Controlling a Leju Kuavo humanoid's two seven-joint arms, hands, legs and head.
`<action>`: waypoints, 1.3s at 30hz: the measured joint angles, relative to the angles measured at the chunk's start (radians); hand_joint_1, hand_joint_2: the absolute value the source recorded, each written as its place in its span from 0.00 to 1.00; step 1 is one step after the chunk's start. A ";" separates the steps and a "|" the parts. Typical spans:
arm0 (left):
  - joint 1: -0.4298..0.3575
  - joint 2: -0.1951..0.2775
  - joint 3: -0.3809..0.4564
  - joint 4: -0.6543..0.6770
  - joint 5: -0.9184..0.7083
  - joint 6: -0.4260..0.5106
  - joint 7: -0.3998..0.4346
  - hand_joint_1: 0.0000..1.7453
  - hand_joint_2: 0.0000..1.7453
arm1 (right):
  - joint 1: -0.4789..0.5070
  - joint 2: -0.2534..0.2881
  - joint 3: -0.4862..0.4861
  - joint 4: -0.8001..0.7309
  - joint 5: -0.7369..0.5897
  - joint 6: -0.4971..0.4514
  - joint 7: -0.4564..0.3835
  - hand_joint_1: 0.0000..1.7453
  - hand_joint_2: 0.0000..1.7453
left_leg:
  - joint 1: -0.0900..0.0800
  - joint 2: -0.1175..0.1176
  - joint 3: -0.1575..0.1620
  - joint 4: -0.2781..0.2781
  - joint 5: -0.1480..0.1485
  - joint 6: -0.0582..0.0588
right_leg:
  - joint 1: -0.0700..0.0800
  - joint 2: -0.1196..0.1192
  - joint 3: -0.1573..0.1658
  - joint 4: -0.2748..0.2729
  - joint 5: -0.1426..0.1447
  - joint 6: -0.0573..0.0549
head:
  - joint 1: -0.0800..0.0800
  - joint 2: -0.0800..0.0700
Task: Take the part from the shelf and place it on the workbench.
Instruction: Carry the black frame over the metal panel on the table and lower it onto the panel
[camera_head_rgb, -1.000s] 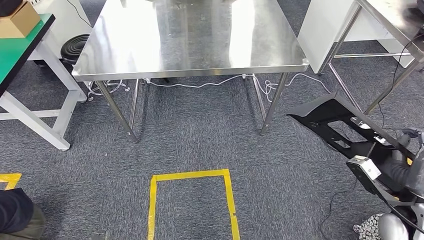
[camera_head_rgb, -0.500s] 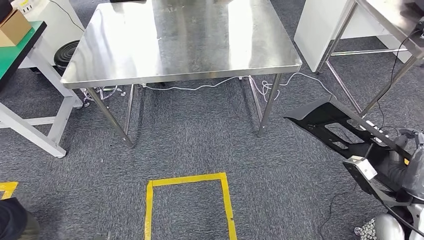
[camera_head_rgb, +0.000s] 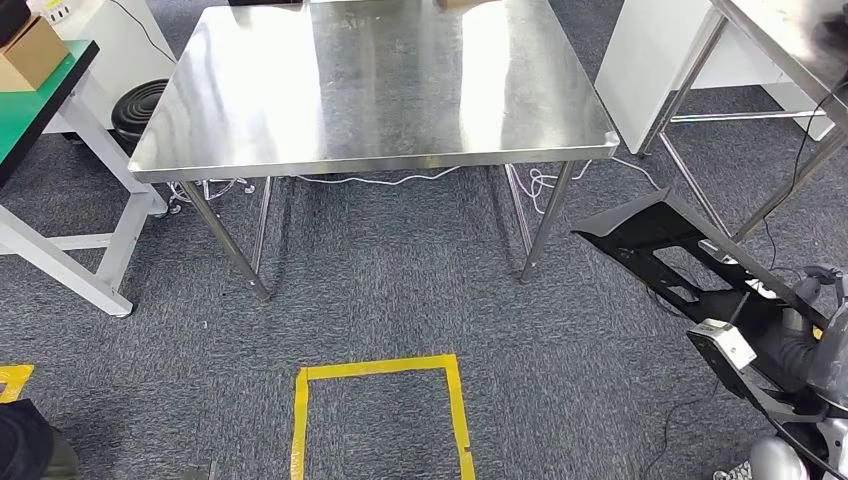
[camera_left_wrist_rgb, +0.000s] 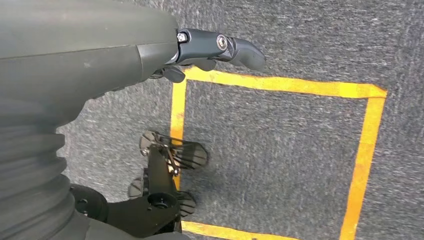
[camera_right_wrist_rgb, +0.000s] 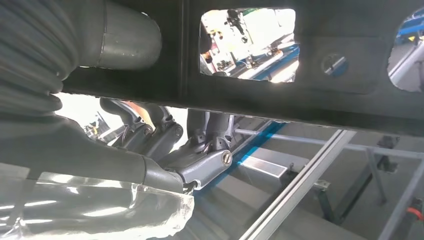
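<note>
Ahead, the steel desk stands on grey carpet, its top bare. Nearer lies a yellow tape square. Off to the right, the black part is clamped in the right hand. Left hand hangs empty, fingers loosely extended.

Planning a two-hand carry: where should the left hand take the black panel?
Its free far end, by the bar beside a cut-out window, from the robot's left. The black panel is long and flat, the right hand holds only the near end, and the windows let fingers wrap. The left hand is empty.
</note>
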 joint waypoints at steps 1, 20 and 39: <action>0.001 0.002 0.003 0.000 0.003 0.000 -0.003 0.00 1.00 | -0.003 0.002 0.001 0.003 0.001 0.001 -0.002 1.00 1.00 | 0.000 -0.001 -0.003 0.018 -0.014 -0.012 | -0.002 -0.002 0.027 -0.052 0.022 0.008 | 0.003 0.000; 0.020 0.022 0.039 0.002 0.026 -0.002 -0.020 0.00 1.00 | -0.046 0.033 0.022 0.014 0.071 0.023 0.017 1.00 1.00 | -0.017 -0.001 -0.096 0.078 0.020 0.015 | 0.016 0.013 0.103 -0.095 -0.020 -0.046 | 0.000 0.000; 0.034 0.018 0.064 0.009 0.019 -0.021 -0.025 0.00 1.00 | -0.186 -0.180 -0.047 -0.042 0.126 0.304 0.062 1.00 1.00 | -0.015 -0.004 -0.048 0.115 -0.069 -0.024 | 0.014 0.007 0.053 -0.101 0.042 -0.044 | -0.002 0.000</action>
